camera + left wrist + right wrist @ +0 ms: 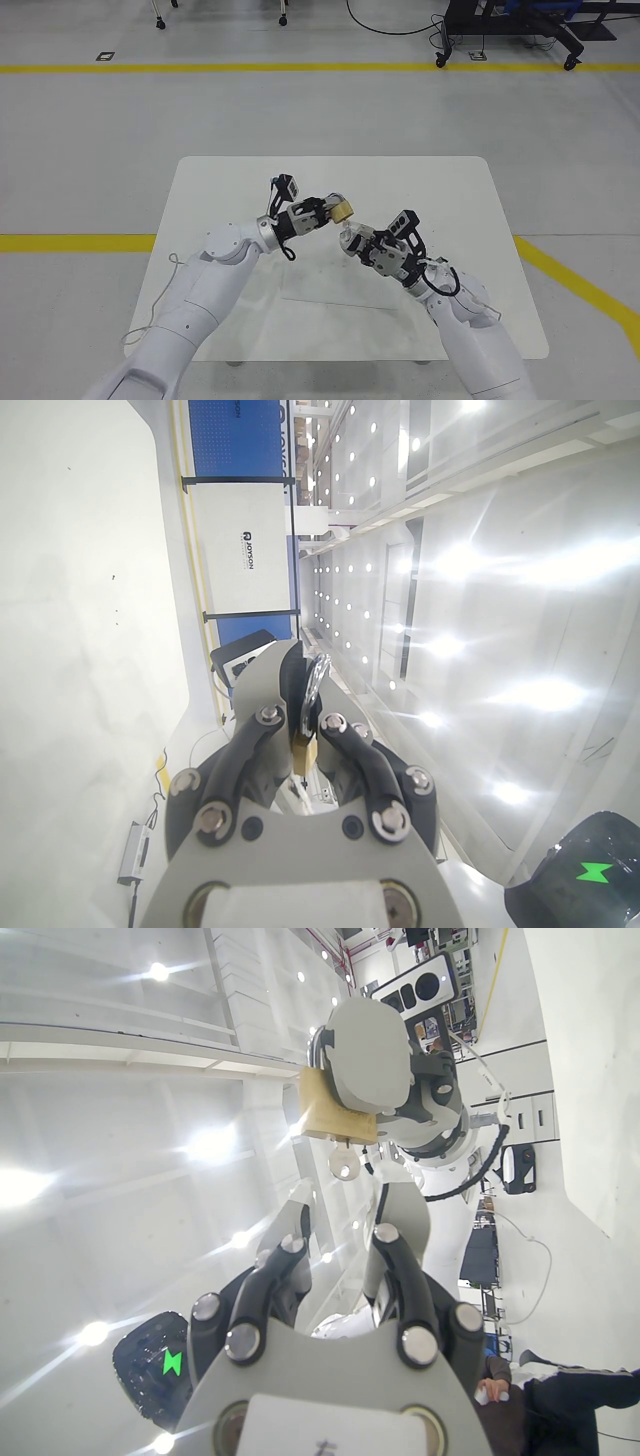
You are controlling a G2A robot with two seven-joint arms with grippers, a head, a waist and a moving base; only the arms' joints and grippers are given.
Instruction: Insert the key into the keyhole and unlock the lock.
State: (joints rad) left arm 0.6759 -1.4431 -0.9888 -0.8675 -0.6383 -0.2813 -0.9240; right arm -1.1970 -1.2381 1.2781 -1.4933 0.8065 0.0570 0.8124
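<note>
A brass padlock (342, 210) hangs above the middle of the white table (230, 185), with my left gripper (332, 209) shut on it. In the left wrist view the jaws clamp the lock's brass body (305, 756) and silver shackle (316, 680). In the right wrist view the lock (332, 1110) sits against a grey left finger (367, 1058). A small silver key (344, 1166) sticks out of its keyhole. My right gripper (350, 1210) is open just short of the key, touching nothing. From above, the right gripper (352, 240) is close beside the lock.
Both arms meet over the table's centre, raised off its surface. Yellow floor lines (300, 68) run behind and beside the table. Wheeled equipment (520, 25) stands far back on the floor.
</note>
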